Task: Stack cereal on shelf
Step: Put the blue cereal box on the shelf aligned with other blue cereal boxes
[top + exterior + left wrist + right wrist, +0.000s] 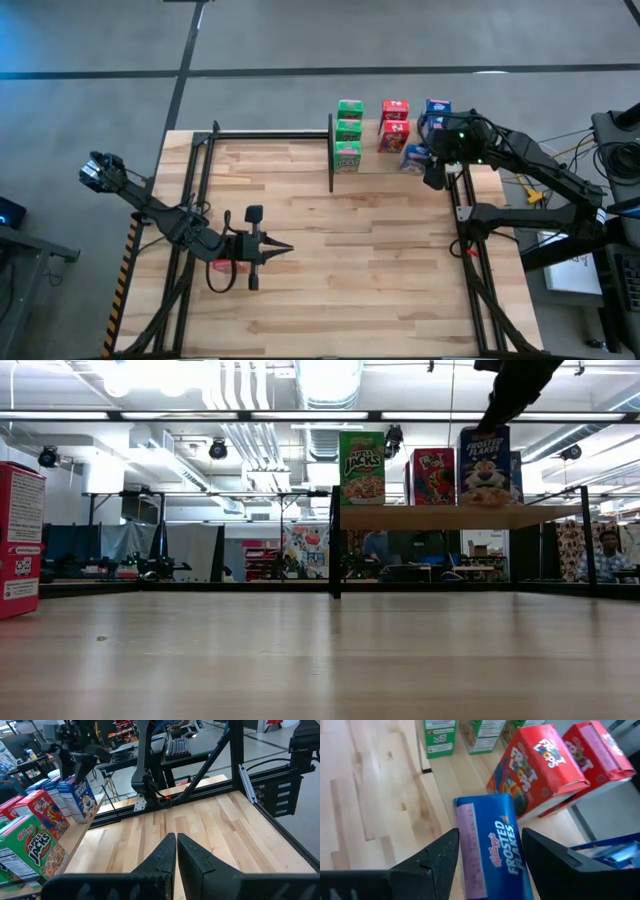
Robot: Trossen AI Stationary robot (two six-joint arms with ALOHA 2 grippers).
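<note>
– Right end effector (490, 837): where is it, and how do its fingers stand?
– It hangs over the shelf (450, 517), straight above a blue box (492, 850). The fingers are spread, one on each side of the box. Whether the pads touch its sides, I cannot tell.
– Which way does that box point?
– It is upright. In the low view it stands on its short end on the shelf, with its long axis vertical and the printed front facing across the counter (380, 260). Its narrow lettered panel faces the right wrist camera. The fingers flank that panel's long edges.
– What lies around the end effector?
– Two red boxes (540, 767) stand just beside the blue one, beyond one fingertip. A row of green boxes (348, 130) stands farther on the same side, by the shelf's black post. More blue cereal (615, 852) shows by the outer finger, but too little of it is visible to tell how it lies.
– Do the front boxes agree in direction?
– Yes. In the low view, green, red and blue stand side by side under the end effector, all upright with their fronts the same way.
– And the left end effector (176, 842)?
– It waits high over bare counter, well away from the shelf, with its fingers pressed together and holding nothing.
</note>
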